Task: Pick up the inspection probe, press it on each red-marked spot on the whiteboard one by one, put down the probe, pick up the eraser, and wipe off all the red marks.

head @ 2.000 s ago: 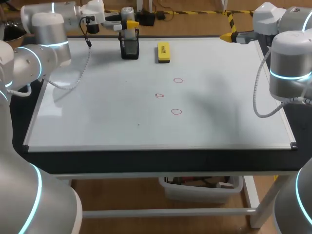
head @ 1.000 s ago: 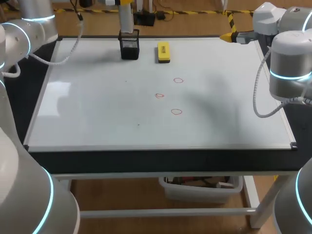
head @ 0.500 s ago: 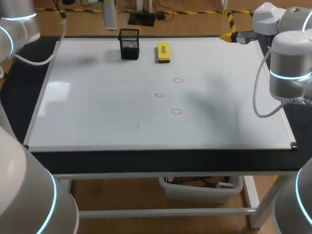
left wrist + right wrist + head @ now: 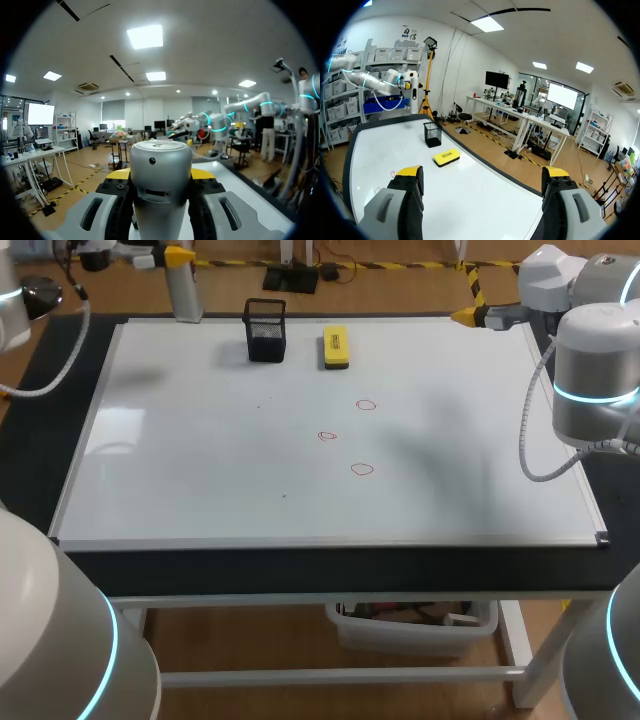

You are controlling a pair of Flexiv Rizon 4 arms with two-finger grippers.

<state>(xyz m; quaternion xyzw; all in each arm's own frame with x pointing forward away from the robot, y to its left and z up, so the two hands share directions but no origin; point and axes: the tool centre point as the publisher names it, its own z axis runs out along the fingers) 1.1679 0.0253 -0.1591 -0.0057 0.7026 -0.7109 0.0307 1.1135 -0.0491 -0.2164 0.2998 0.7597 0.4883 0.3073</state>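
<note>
A robotics lab: white left arm (image 4: 10, 310) at 10 o'clock and right arm (image 4: 596, 370) at 2 o'clock, with glowing cyan joint rings, flank a table-sized whiteboard (image 4: 200, 480) bearing red test circles (image 4: 362, 469), with a mesh holder (image 4: 265, 330) and eraser (image 4: 335, 346) near 12 o'clock.

2 silver-white arms (image 4: 595, 350) with glowing cyan rings (image 4: 592, 395) and grey cables (image 4: 522, 440).

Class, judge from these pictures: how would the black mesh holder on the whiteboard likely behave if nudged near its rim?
The black mesh holder looks see-through with nothing visible inside, so it is probably light. It stands taller than its base is wide, so a rim nudge may tip it. On the smooth whiteboard, a low push would likely slide it.
</note>
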